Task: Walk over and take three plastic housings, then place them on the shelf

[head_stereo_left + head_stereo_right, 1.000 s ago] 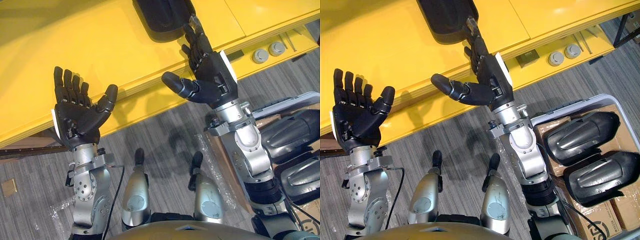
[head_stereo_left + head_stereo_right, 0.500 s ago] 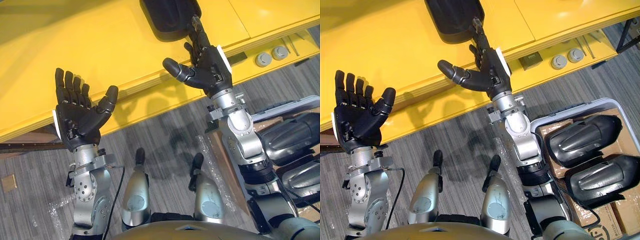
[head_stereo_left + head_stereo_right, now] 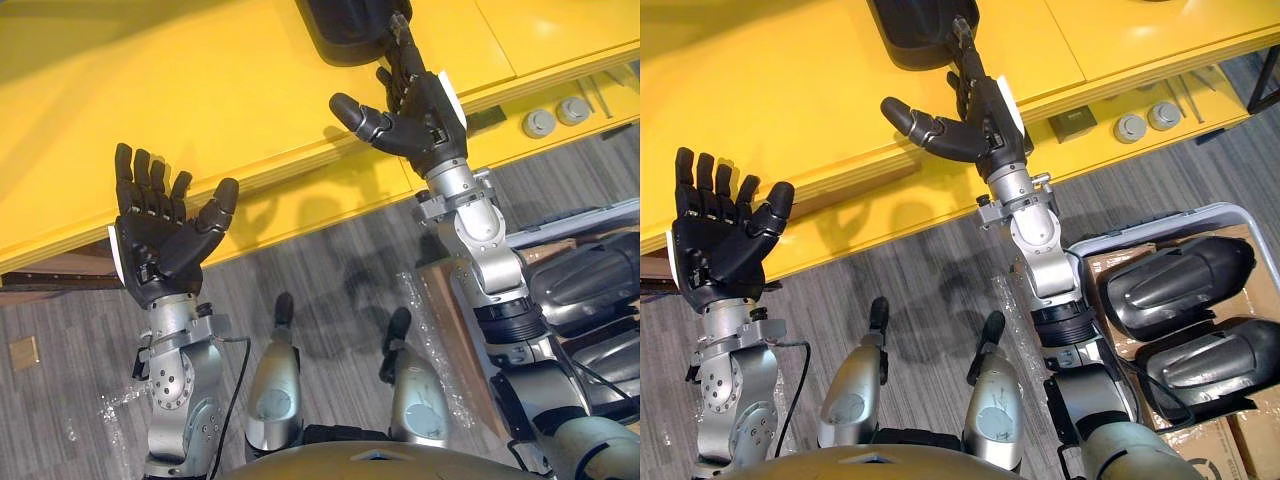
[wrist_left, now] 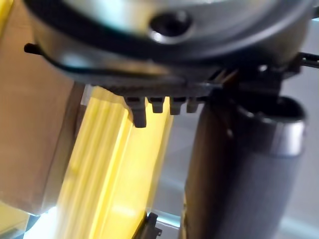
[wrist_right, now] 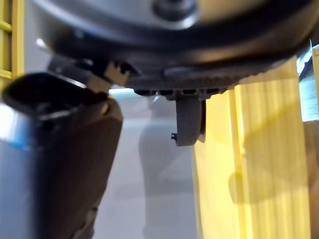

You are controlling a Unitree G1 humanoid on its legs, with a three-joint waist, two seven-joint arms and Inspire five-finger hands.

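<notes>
Left eye view. Shows the left hand (image 3: 155, 245) raised palm-up on the left, fingers straight and fanned, thumb out to the side: wide, holding nothing. Hangs at the front edge of the yellow shelf (image 3: 200, 100), above the grey floor (image 3: 330, 250). Places the right hand (image 3: 420, 105) over that same front edge, likewise wide, with fingers straight and thumb stretched off toward the left. Reaches with the fingertips to the near edge of a black housing (image 3: 345, 25) lying flat on the shelf at the top of the view. Cannot tell touching from just over it. Grips nothing. Shows two round discs (image 3: 538, 122) side by side on a lower yellow ledge, to the right of the right hand.

Right eye view. Gives the same two hands in the same poses, plus more of the right side. Shows a grey crate (image 3: 1225, 208) on the floor just beside the right arm. Holds an upper housing (image 3: 1175, 285) and a lower housing (image 3: 1205, 365), dark and glossy, lying next to each other on cardboard (image 3: 1250, 450), both well apart from either hand.

Left wrist view. Looks past the hand's dark bulk and the left thumb (image 4: 239, 174) to a yellow stretch of the shelf, with nothing gripped.

Right wrist view. Looks past the right thumb (image 5: 60, 149) and one short dark finger to yellow shelf boards, again with nothing gripped.
</notes>
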